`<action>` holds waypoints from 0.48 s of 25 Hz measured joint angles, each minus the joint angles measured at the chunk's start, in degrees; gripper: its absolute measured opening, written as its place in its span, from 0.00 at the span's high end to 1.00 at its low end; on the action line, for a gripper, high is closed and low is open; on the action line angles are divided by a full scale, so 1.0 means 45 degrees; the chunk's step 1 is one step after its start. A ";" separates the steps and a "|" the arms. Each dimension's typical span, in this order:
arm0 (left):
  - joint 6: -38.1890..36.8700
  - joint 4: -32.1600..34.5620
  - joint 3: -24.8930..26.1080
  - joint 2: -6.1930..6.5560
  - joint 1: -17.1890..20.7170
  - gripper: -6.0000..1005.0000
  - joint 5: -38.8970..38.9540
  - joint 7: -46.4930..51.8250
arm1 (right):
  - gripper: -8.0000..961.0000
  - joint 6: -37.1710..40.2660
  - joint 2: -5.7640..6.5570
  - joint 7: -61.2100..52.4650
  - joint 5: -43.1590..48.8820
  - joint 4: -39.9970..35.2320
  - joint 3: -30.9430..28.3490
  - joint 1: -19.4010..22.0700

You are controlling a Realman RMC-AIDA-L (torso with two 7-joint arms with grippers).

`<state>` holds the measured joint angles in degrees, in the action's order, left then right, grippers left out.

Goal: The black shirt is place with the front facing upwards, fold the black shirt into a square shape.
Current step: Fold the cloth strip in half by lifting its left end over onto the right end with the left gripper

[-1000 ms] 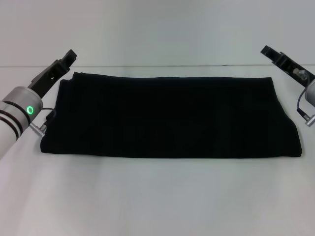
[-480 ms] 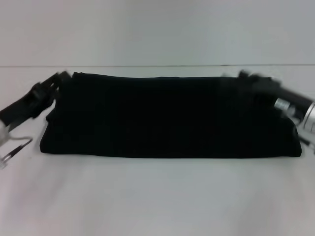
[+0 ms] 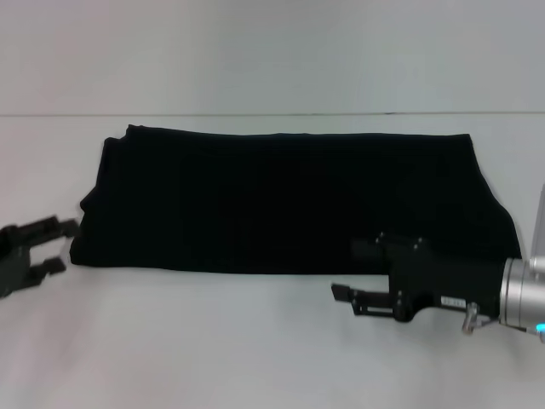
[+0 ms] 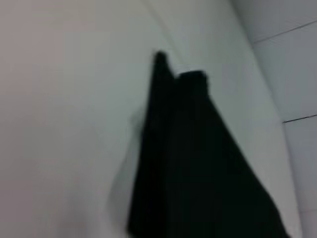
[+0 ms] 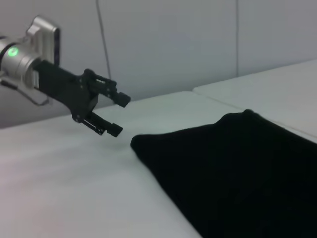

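Black shirt (image 3: 289,200) looks soft, limp; we'd pinch its corners. Left gripper (image 3: 47,247), right gripper (image 3: 353,298) beside it, fingers apart, empty.

large folded black shirt (image 3: 281,200): soft matt cloth | flat white table (image 3: 213,341): smooth, matt | black right gripper (image 3: 345,298): matt plastic, brushed silver metal wrist | black left gripper (image 3: 58,244): matt plastic
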<state>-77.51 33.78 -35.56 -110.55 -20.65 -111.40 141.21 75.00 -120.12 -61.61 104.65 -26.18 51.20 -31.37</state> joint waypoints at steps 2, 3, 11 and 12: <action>-0.0104 -0.0022 0.0307 0.0103 -0.0118 0.20 -0.0888 0.0584 | 0.14 -0.0018 -0.0013 0.0532 -0.0034 0.0247 -0.0002 0.0066; -0.0109 -0.0060 0.0502 0.0169 -0.0255 0.20 -0.1499 0.1039 | 0.14 -0.0038 -0.0016 0.0706 -0.0058 0.0343 -0.0023 0.0080; 0.0432 -0.0702 0.0574 0.0168 -0.0646 0.20 -0.1631 0.1235 | 0.14 -0.0528 -0.0033 0.0856 -0.0082 0.0601 -0.0009 0.0072; 0.0551 -0.0831 0.0574 0.0169 -0.0687 0.20 -0.1613 0.1238 | 0.14 -0.0542 -0.0033 0.0857 -0.0082 0.0623 -0.0007 0.0072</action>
<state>-75.03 30.04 -32.98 -109.79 -23.74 -118.66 146.79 72.57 -120.27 -57.76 104.28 -23.38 51.17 -31.05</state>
